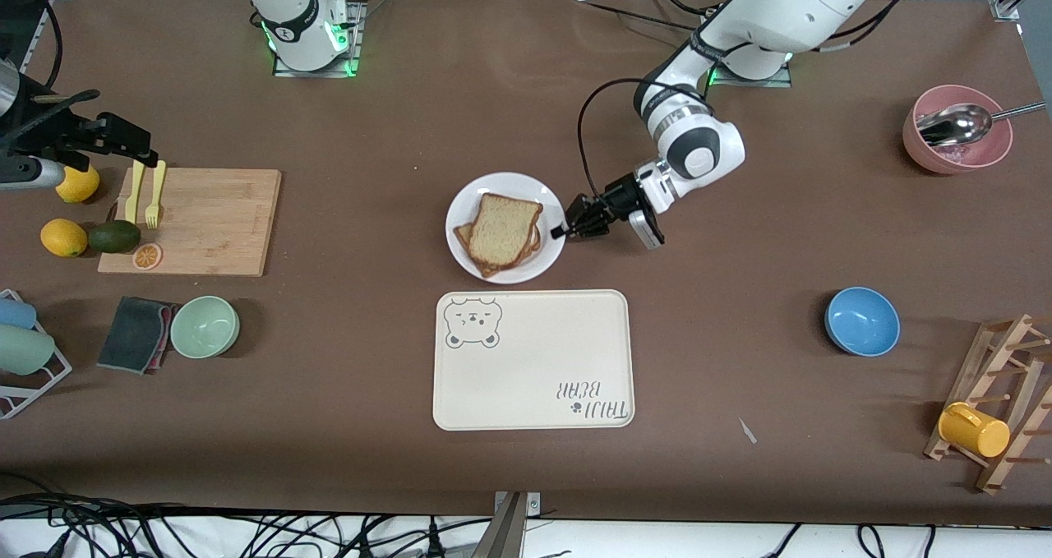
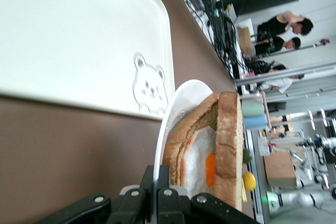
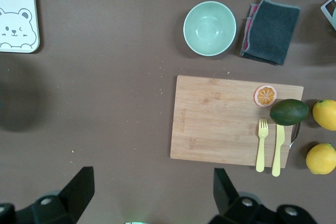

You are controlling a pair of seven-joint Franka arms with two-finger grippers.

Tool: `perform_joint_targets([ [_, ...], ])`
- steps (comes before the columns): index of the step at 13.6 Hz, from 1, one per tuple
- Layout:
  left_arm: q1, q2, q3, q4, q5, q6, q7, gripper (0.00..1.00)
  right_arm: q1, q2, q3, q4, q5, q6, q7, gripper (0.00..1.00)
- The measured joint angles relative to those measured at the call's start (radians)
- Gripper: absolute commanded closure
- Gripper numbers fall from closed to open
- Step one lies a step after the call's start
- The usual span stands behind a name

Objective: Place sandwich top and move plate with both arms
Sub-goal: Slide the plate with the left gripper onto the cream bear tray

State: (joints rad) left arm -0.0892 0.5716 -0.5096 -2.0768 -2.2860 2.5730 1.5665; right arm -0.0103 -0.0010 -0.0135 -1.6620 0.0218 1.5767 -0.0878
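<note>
Brown table (image 1: 740,336); left fingers (image 2: 163,195) pinch plate (image 1: 463,213) rim, right fingers (image 3: 79,190) wide.

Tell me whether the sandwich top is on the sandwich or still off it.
On. The sandwich top lies over the egg-topped slice on the plate; the left gripper is shut on the plate's rim.

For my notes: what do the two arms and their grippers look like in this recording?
Both arms are glossy white with rounded jointed segments and black bands. The left arm has a silver ring at the wrist and a looping black cable; its base glows green, as does the right arm. The left gripper and right gripper are black.
</note>
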Motion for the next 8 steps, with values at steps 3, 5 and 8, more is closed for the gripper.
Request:
perform_joint_targets([
  [3, 0.003, 0.09, 0.008, 0.129, 0.0, 0.067, 0.0, 1.0, 0.0, 0.0, 0.0, 0.0, 0.0, 0.0, 0.0, 0.0],
  [5, 0.003, 0.142, 0.018, 0.206, 0.0, 0.095, 0.0, 1.0, 0.0, 0.0, 0.0, 0.0, 0.0, 0.0, 0.0, 0.0],
  [8, -0.001, 0.214, 0.043, 0.311, 0.0, 0.114, 0.0, 1.0, 0.0, 0.0, 0.0, 0.0, 0.0, 0.0, 0.0, 0.0],
])
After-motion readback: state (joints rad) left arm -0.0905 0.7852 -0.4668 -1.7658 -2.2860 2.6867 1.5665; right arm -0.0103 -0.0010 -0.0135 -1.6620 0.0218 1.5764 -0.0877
